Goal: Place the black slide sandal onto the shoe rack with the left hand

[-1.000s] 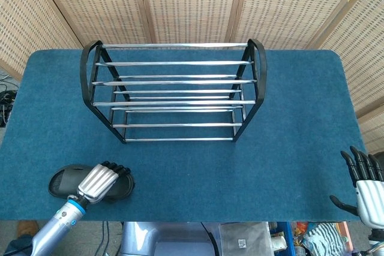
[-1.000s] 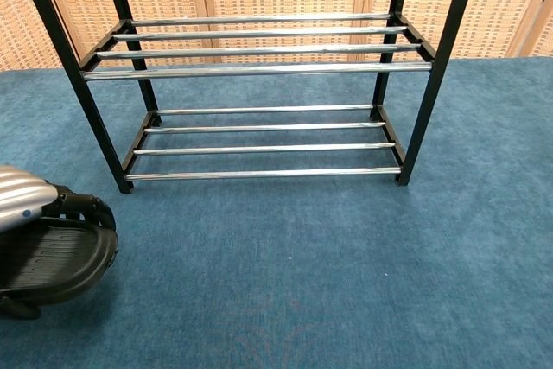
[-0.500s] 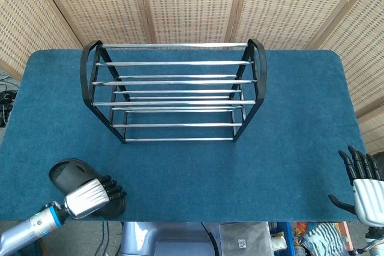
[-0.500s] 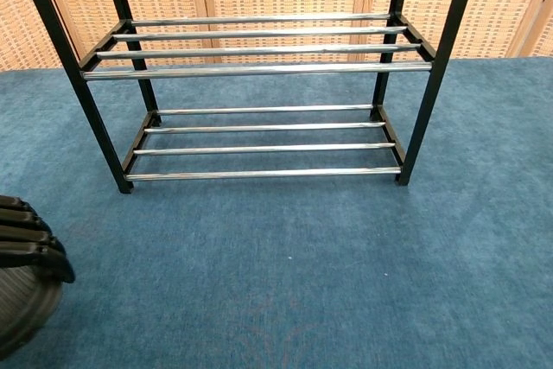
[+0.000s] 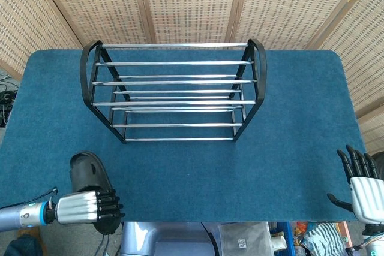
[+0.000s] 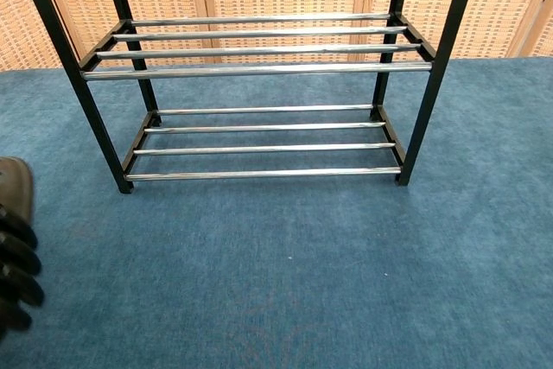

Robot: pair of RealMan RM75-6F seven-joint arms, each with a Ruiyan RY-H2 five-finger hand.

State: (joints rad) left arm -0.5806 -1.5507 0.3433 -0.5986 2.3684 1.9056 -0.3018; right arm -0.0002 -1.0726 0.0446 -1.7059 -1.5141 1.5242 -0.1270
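From the head view, my left hand (image 5: 84, 207) sits at the seven o'clock corner of the blue worktop (image 5: 288, 148), at its near edge, with its dark fingers (image 5: 109, 205) curled around the near end of the black slide sandal (image 5: 90, 176). I hold the sandal there; its length runs from my fingers up toward twelve o'clock, and its far end points at the shoe rack (image 5: 174, 91). The rack stands well apart from the sandal, toward twelve o'clock, centred on the worktop, with chrome bars across a black frame. My right hand (image 5: 365, 185) hangs at four o'clock, just off the worktop's edge, fingers spread and holding nothing.

From the chest view, the shoe rack (image 6: 259, 97) fills the upper half, its two tiers of chrome bars bare. At nine o'clock, cut by the frame edge, a sliver of the sandal (image 6: 15, 187) shows above my left hand's dark fingers (image 6: 17, 261). My right hand does not show here.
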